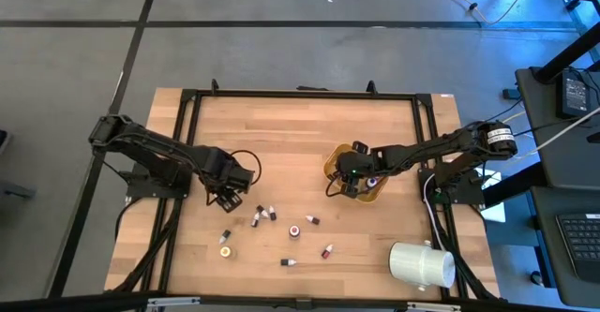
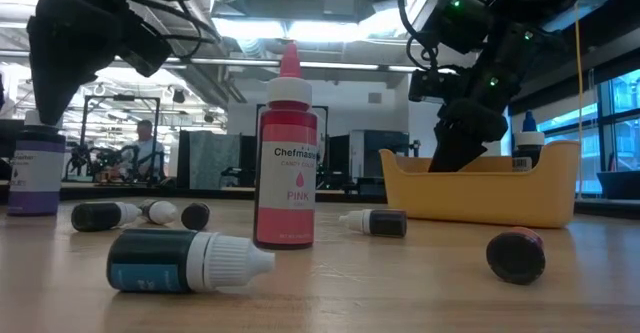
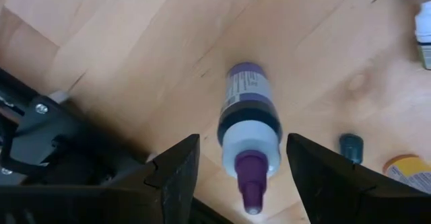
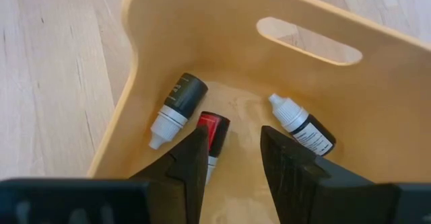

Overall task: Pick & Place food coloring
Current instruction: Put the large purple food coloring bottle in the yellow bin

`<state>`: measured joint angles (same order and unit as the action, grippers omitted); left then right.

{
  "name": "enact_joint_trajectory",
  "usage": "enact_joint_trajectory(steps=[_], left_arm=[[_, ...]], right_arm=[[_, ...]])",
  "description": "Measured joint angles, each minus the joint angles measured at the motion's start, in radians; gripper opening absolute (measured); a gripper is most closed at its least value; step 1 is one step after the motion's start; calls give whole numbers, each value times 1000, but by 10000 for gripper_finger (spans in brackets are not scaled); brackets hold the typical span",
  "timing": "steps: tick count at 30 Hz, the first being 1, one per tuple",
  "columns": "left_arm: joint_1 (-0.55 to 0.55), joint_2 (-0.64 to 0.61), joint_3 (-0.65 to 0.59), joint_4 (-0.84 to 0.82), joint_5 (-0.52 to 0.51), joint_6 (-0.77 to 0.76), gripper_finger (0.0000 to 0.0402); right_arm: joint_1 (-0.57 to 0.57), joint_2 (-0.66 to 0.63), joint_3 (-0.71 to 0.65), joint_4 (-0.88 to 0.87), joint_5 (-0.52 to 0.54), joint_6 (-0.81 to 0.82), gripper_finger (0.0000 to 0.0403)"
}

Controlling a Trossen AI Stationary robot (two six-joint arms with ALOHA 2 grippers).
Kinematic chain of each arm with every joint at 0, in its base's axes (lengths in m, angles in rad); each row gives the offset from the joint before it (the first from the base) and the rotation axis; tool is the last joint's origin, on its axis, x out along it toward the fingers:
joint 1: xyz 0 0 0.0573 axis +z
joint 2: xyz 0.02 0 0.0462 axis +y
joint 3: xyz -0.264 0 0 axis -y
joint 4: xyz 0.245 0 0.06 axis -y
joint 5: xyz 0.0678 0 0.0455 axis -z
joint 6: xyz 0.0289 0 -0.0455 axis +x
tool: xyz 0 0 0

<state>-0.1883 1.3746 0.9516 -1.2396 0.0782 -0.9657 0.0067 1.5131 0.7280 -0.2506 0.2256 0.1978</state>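
Note:
A purple-capped food coloring bottle (image 3: 248,126) stands upright on the wood table, at the far left of the low view (image 2: 35,173). My left gripper (image 3: 242,177) hangs open right above it, pointing down, with one finger on either side of the cap and clear of it. My right gripper (image 4: 232,160) is open inside the yellow bin (image 1: 334,162). Its fingertips stand over a red-and-dark bottle (image 4: 214,128) that lies on the bin's floor. Two more dark bottles with white caps (image 4: 176,108) (image 4: 303,126) lie in the bin beside it.
Several small bottles lie scattered on the near half of the table (image 1: 293,230) (image 1: 327,252) (image 1: 225,251). A pink one (image 2: 288,163) stands upright. A big white cylinder (image 1: 422,263) lies at the near right corner. A black frame (image 1: 300,95) rims the table.

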Motion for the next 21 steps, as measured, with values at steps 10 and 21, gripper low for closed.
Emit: enact_joint_trajectory(steps=[10, 21], left_arm=[[0, 0, 0, 1, 23, 6, 135], [-1, 0, 46, 6, -21, 136, 108]], right_arm=[[0, 0, 0, 0, 0, -18, 138], [14, -5, 120, -111, -1, -73, 138]])
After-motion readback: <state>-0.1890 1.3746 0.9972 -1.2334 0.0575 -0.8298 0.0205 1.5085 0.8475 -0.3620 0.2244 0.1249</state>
